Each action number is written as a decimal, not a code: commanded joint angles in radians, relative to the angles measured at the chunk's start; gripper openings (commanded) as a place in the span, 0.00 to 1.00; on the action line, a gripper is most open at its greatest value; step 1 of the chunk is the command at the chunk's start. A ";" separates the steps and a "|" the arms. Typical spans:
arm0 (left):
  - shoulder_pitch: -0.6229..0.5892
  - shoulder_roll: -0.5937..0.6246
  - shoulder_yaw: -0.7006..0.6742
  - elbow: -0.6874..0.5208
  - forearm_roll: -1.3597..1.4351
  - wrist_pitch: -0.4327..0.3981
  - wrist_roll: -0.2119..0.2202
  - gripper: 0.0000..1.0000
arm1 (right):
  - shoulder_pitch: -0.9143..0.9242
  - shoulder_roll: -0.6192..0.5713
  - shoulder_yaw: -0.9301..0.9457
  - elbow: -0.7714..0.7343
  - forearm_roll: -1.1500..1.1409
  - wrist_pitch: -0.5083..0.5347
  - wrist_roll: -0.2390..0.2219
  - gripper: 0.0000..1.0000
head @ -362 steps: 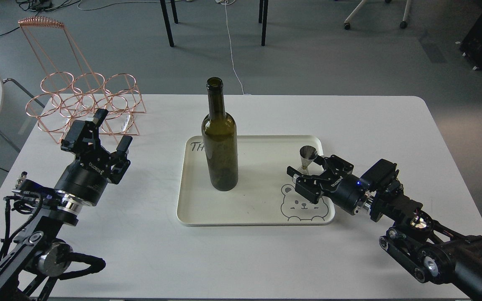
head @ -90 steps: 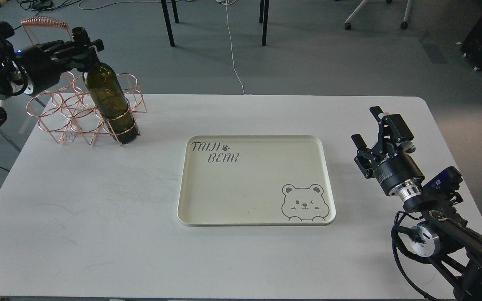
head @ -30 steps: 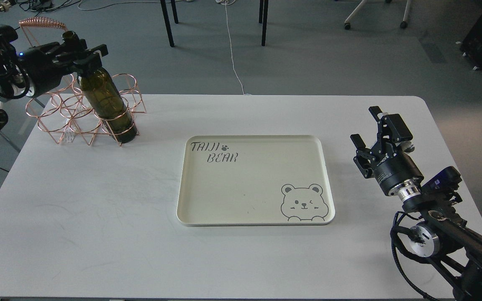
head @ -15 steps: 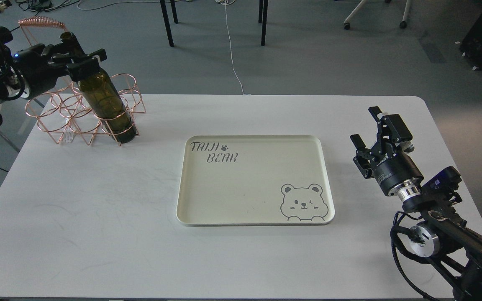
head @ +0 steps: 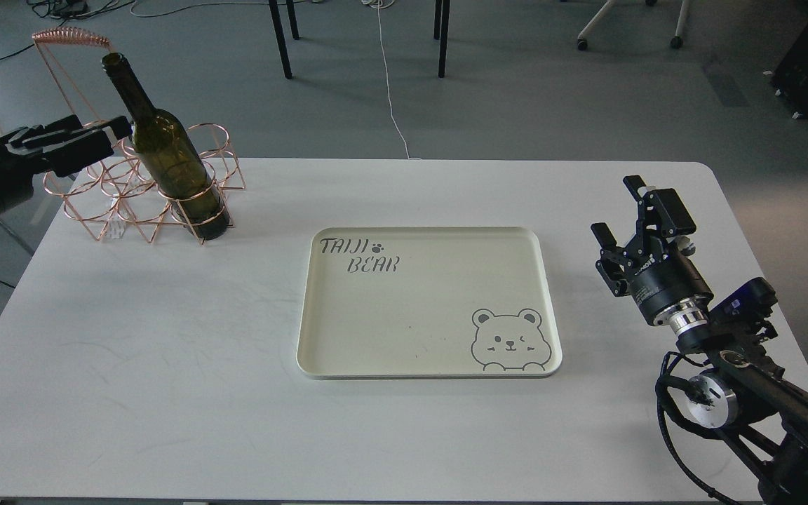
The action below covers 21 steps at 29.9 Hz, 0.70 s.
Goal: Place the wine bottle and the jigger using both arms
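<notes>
- At the desk's far-left corner the bottle (head: 169,158) stands tilted in a ring of the wire rack (head: 144,179); the left gripper (head: 99,137) sits just beside its shoulder, fingers parted, holding nothing.
- Draw that arm away sideways, I judge; a brush at the neck could tip the bottle.
- By the right edge, the right gripper (head: 632,221) points level, spread and empty; the jigger is not visible.
- Midway, the tray (head: 439,372) lies bare.
</notes>
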 commanded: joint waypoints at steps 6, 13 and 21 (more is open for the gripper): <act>0.269 -0.108 -0.199 -0.235 -0.432 -0.019 0.000 1.00 | 0.010 0.082 0.029 -0.008 0.002 -0.010 0.000 0.98; 0.582 -0.485 -0.525 -0.236 -0.435 -0.023 0.000 1.00 | 0.065 0.153 0.048 -0.125 0.008 0.003 0.000 0.98; 0.599 -0.725 -0.628 -0.141 -0.436 -0.023 0.068 1.00 | 0.045 0.167 0.039 -0.119 0.008 0.006 0.000 0.98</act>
